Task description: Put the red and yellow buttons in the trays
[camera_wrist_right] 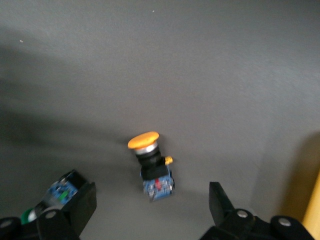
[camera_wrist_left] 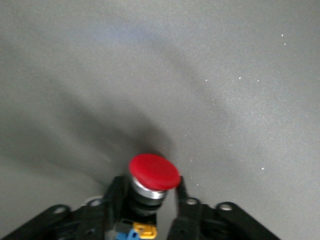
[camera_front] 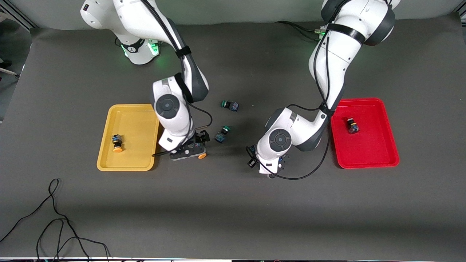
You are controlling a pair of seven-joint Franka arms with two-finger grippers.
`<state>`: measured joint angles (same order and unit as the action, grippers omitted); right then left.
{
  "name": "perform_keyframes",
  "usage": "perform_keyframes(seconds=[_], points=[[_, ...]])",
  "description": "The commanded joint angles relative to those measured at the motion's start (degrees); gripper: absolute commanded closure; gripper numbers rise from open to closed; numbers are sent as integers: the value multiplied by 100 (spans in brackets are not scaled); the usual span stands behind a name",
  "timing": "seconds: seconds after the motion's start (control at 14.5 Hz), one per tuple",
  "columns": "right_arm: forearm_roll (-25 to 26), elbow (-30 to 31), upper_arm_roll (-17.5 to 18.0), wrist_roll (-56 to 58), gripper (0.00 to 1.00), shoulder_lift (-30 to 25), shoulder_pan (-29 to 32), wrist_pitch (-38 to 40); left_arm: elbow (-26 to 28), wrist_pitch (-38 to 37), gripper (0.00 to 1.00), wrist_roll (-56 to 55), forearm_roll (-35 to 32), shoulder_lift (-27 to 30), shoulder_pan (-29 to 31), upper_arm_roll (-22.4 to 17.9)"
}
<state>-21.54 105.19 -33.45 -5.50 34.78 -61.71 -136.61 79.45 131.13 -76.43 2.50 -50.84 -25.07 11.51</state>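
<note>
My left gripper (camera_wrist_left: 150, 192) is shut on a red-capped button (camera_wrist_left: 154, 171), low over the mat between the two trays; in the front view the hand (camera_front: 270, 171) hides the button. My right gripper (camera_wrist_right: 150, 205) is open, well above the mat beside the yellow tray (camera_front: 125, 164). A yellow-capped button (camera_wrist_right: 150, 165) lies on its side below its fingers, and its cap shows in the front view (camera_front: 202, 155). The yellow tray holds another yellow-capped button (camera_front: 117, 143). The red tray (camera_front: 367, 160) holds a red-capped button (camera_front: 352, 125).
Two green-capped buttons (camera_front: 230, 105) (camera_front: 222, 134) lie on the mat between the arms; one sits below a right finger (camera_wrist_right: 60, 192). The yellow tray's edge shows in the right wrist view (camera_wrist_right: 310, 200). A loose black cable (camera_front: 54, 218) lies near the front edge.
</note>
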Motion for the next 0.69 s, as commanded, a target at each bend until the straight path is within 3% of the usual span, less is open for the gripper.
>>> perform_keyframes(seconds=[0.0, 0.41, 0.62], points=[[-123, 589, 320, 277, 0, -42, 54, -891, 44, -340, 100, -100, -153, 197, -60, -78], [-246, 713, 426, 304, 0, 204, 63, -1122, 79, -2773, 100, 934, -356, 1057, 518, -87], [-263, 705, 470, 330, 0, 293, 124, -1280, 813, -3479, 100, 2346, -443, 1802, 1282, -96]])
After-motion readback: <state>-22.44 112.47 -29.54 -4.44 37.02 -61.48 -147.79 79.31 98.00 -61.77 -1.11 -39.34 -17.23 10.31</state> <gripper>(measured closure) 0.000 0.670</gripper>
